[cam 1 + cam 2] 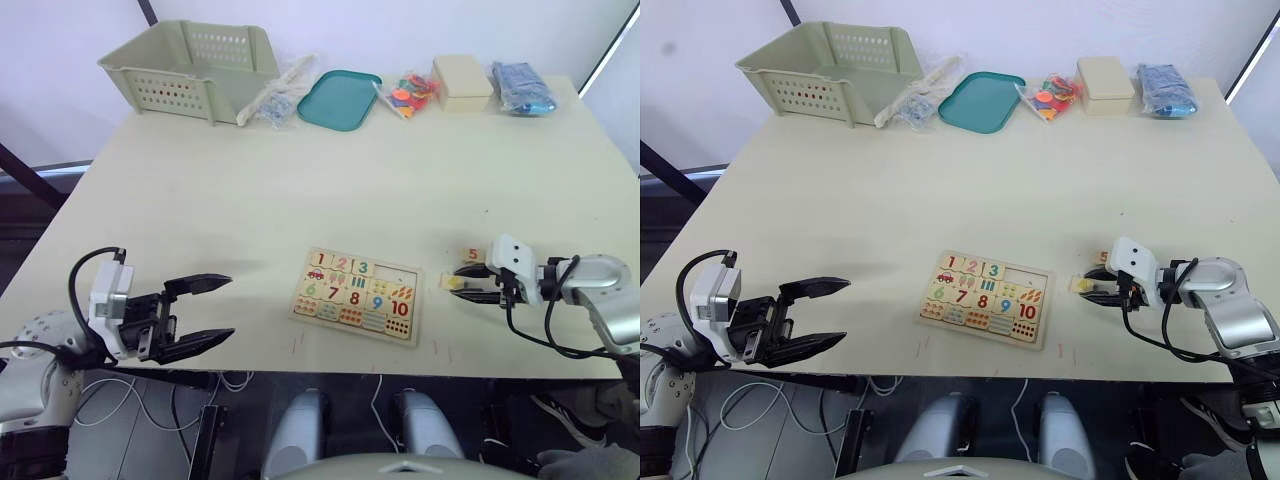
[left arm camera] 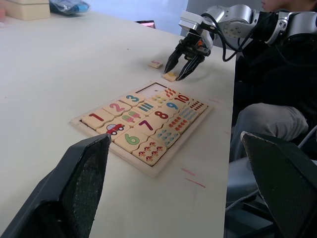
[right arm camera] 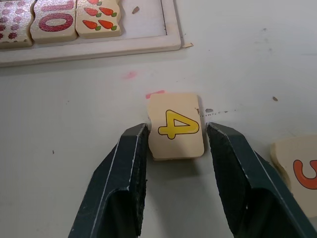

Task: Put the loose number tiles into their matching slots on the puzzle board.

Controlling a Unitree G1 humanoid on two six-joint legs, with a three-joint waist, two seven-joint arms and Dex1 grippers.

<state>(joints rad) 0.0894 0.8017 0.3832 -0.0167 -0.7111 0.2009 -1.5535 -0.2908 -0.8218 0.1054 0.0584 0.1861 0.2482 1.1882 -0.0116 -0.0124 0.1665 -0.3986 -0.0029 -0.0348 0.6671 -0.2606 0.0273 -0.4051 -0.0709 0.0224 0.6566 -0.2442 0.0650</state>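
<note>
The puzzle board (image 1: 357,297) lies near the table's front edge, with tiles 1, 2 and 3 seated in its top row. The two slots (image 1: 396,272) at the right end of that row stand empty. Right of the board, the yellow 4 tile (image 3: 175,125) lies flat on the table. My right gripper (image 1: 466,284) has closed on it, gripping it between both fingers. The 5 tile (image 1: 473,254) lies just beyond it. My left gripper (image 1: 205,310) hovers open and empty off the board's left side.
Along the far edge stand a green basket (image 1: 190,65), a clear bag (image 1: 275,95), a teal tray (image 1: 340,100), a bag of colourful pieces (image 1: 408,92), a cream box (image 1: 462,82) and a blue bag (image 1: 522,88). The table's front edge runs just below the board.
</note>
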